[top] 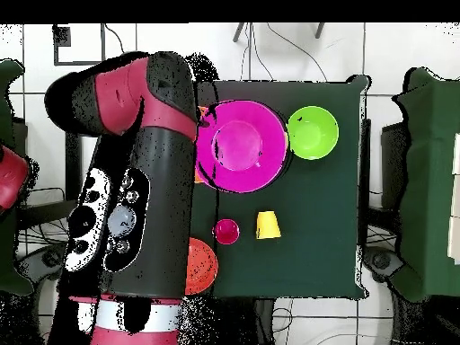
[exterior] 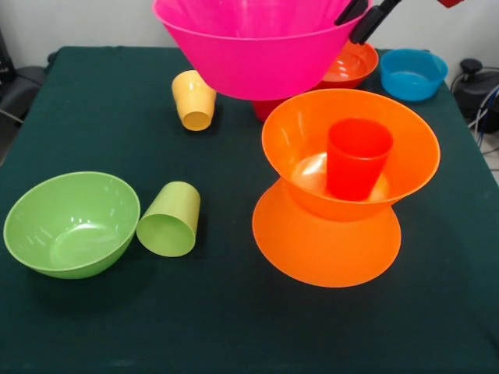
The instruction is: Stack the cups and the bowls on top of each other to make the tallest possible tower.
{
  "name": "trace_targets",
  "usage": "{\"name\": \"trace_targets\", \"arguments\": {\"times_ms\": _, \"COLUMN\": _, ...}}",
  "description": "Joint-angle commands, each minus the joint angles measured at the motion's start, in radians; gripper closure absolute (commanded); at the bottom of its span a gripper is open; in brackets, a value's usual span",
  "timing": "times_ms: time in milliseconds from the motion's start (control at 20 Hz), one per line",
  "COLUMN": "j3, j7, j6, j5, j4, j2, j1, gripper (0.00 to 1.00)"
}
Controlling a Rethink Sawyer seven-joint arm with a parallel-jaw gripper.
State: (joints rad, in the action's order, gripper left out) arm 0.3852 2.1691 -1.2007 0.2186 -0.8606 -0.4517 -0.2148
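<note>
1. Tower (exterior: 343,202): built on the right of the desk (exterior: 93,109). An inverted orange bowl (exterior: 323,249) forms the base; a second orange bowl (exterior: 351,148) sits upright on it; a red-orange cup (exterior: 357,158) stands mouth up inside that bowl. Tower axis: vertical.
2. Pink bowl (exterior: 257,47): held in the air, mouth up, above and to the far left of the tower, clear of the cup. Its axis is near vertical, slightly tilted.
3. End effector (exterior: 366,19): pinches the pink bowl at its right rim, one finger on each side of the wall.
4. Progress: three pieces stacked; the pink bowl is judged to be the fourth, not yet placed.
5. Remaining on the desk: green bowl (exterior: 70,224) upright, near left; green cup (exterior: 170,220) on its side just beside it, mouth toward the near edge; yellow cup (exterior: 193,99) tipped over, far centre; red-orange bowl (exterior: 351,66) and blue bowl (exterior: 413,74), far right; a red cup (top: 225,231), seen from overhead.
</note>
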Motion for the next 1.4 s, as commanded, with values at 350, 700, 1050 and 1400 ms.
{"name": "trace_targets", "arguments": {"times_ms": 350, "j3": -0.020, "j7": 0.054, "j6": 0.035, "j5": 0.053, "j4": -0.023, "j2": 0.011, "j1": -0.033, "gripper": 1.00}}
{"name": "trace_targets", "arguments": {"times_ms": 700, "j3": -0.008, "j7": 0.072, "j6": 0.023, "j5": 0.049, "j4": 0.008, "j2": 0.035, "j1": -0.040, "gripper": 1.00}}
{"name": "trace_targets", "arguments": {"times_ms": 1050, "j3": 0.006, "j7": 0.092, "j6": 0.032, "j5": 0.038, "j4": 0.008, "j2": 0.044, "j1": -0.050, "gripper": 1.00}}
{"name": "trace_targets", "arguments": {"times_ms": 1400, "j3": 0.017, "j7": 0.102, "j6": 0.034, "j5": 0.031, "j4": 0.014, "j2": 0.054, "j1": -0.057, "gripper": 1.00}}
